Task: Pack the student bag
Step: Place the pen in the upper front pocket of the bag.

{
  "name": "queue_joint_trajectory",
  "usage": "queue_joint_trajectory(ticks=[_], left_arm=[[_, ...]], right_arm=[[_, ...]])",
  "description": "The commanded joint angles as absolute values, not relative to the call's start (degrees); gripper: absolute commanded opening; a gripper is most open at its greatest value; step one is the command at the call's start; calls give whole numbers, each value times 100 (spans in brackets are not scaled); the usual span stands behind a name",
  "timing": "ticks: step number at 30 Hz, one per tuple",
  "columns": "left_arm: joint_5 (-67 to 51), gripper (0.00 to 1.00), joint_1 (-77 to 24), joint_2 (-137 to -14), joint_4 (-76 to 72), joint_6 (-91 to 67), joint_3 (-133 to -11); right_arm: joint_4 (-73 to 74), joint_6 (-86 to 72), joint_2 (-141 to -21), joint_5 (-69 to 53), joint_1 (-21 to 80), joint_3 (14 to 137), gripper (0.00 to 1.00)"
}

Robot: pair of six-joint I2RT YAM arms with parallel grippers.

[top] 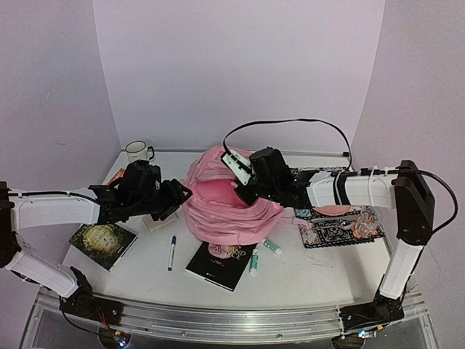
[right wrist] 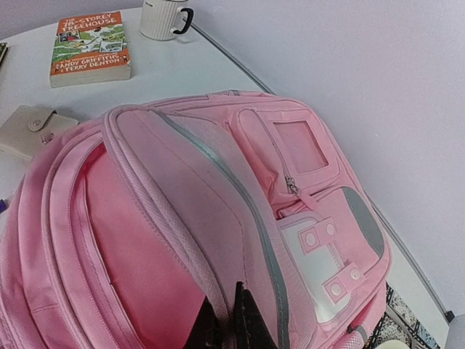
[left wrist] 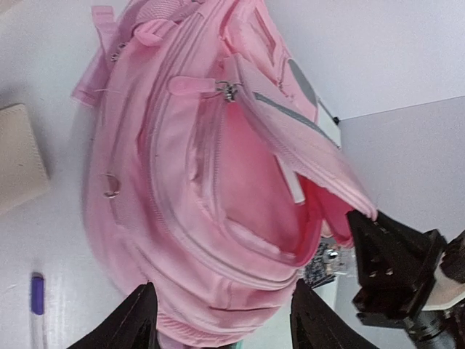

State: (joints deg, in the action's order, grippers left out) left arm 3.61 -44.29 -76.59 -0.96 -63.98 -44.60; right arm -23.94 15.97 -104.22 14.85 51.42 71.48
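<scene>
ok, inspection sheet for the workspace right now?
Surface: white table, no spills seen.
Job's things: student bag, main compartment unzipped and gaping.
Clutter: mug, Treehouse book, beige wallet, green book, blue marker, black notebook, patterned case.
Grippers: left gripper open beside the bag; right gripper shut on the bag's opening edge.
Cables: black cable arcs over the right arm.
Surroundings: plain walls, nothing else seen.

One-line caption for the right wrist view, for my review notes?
Right fingers pinch the flap edge of the open pink bag; a book, a mug and a beige wallet sit beyond it.
</scene>
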Motion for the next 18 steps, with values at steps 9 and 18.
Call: queue_joint_trajectory(ticks=[9, 18], left_arm=[[369, 62, -4476, -7929, 2948, -5041, -4753], [348, 52, -4648, -8628, 3443, -4814, -5045]], right_arm=[[-2780, 1452, -10204, 1364, 5214, 7390, 0], [-2782, 1400, -10258, 1402, 5216, 7365, 0]])
